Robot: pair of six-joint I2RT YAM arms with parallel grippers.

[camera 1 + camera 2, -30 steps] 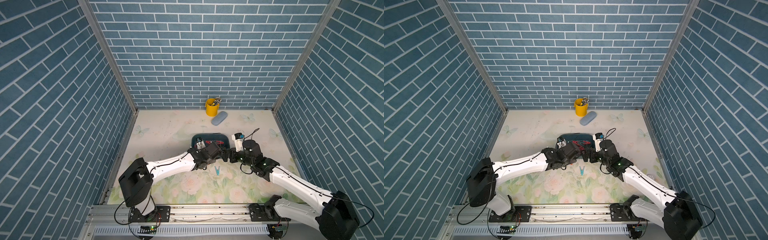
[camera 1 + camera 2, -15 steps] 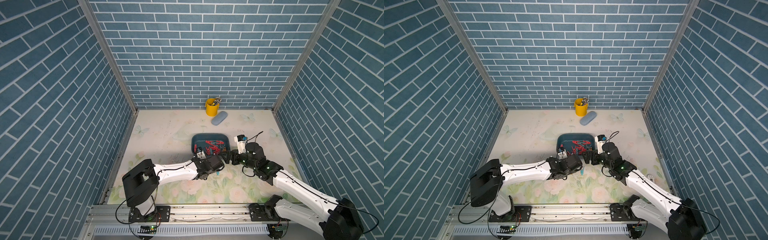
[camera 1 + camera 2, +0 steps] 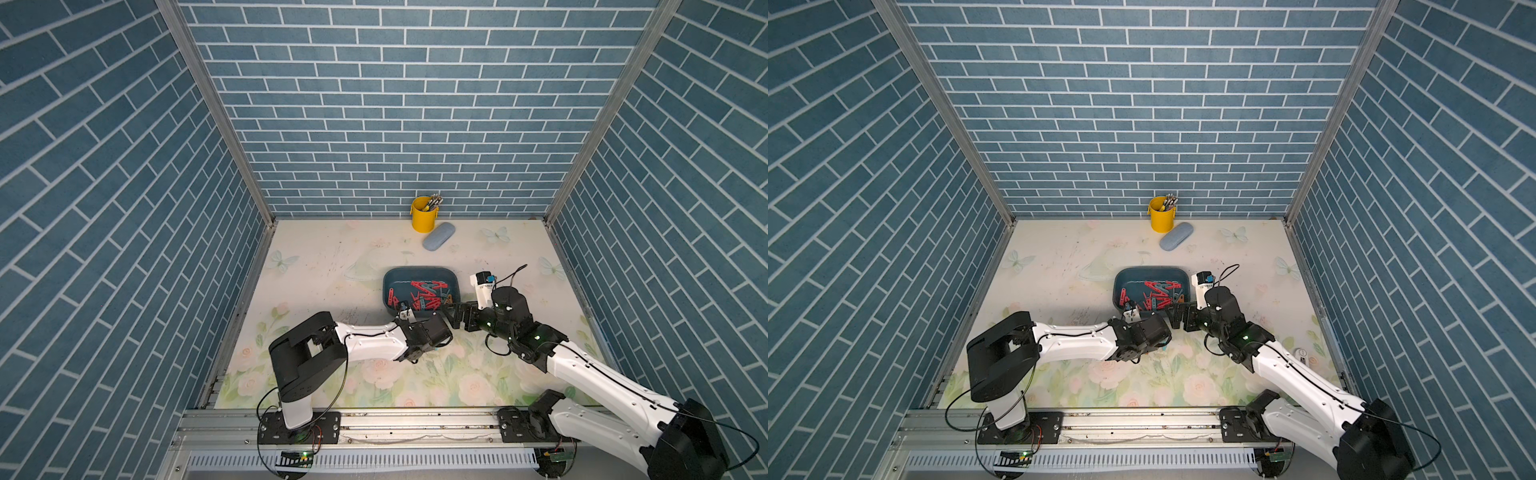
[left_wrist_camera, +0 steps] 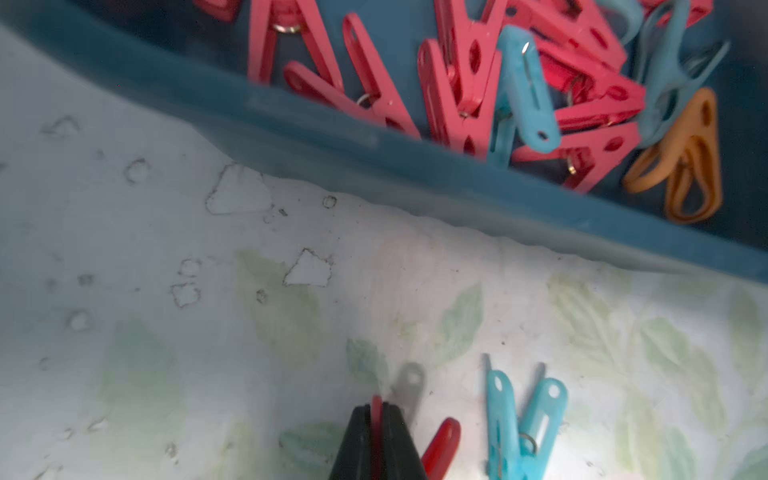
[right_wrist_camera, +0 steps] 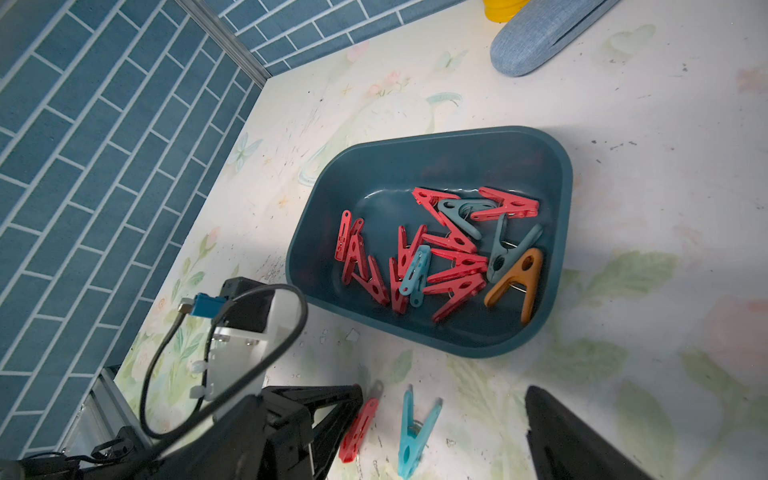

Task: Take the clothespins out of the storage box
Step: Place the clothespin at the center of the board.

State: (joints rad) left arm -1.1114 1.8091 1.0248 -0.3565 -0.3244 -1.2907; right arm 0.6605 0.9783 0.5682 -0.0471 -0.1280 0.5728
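Clamping a red clothespin (image 4: 441,440) by 1 leg, the left pincer (image 4: 377,419) hangs low over the worktop (image 4: 166,332). It sits just outside the near wall of the storage box (image 4: 332,137), at the box's 6 o'clock in both top views. The clip's free leg sticks out to one side of the shut black fingers (image 4: 353,449), and its grey shadow falls on the worktop just ahead of it. Whether the clip touches the surface cannot be told.

A light blue clothespin (image 4: 523,419) lies flat on the worktop just beside the held one, apart from it and also outside the box.

The right pincer (image 3: 454,318) stands with its jaws wide apart and nothing between them. It is near the box's corner at about 4 o'clock, pointing toward the left arm's wrist. In the right wrist view, both of its fingers (image 5: 573,440) show at the frame edge.

The storage box sits near the middle of the worktop. The remaining clothespins (image 5: 436,253) lie heaped in its near half: mostly red, with 1 orange (image 5: 515,282), 1 light blue and 2 dull teal.

At the box's 12 o'clock, against the back wall, a yellow bucket (image 3: 423,220) holds pens (image 3: 434,201). A blue case (image 3: 438,242) lies just beside the bucket, at the box's 1 o'clock.
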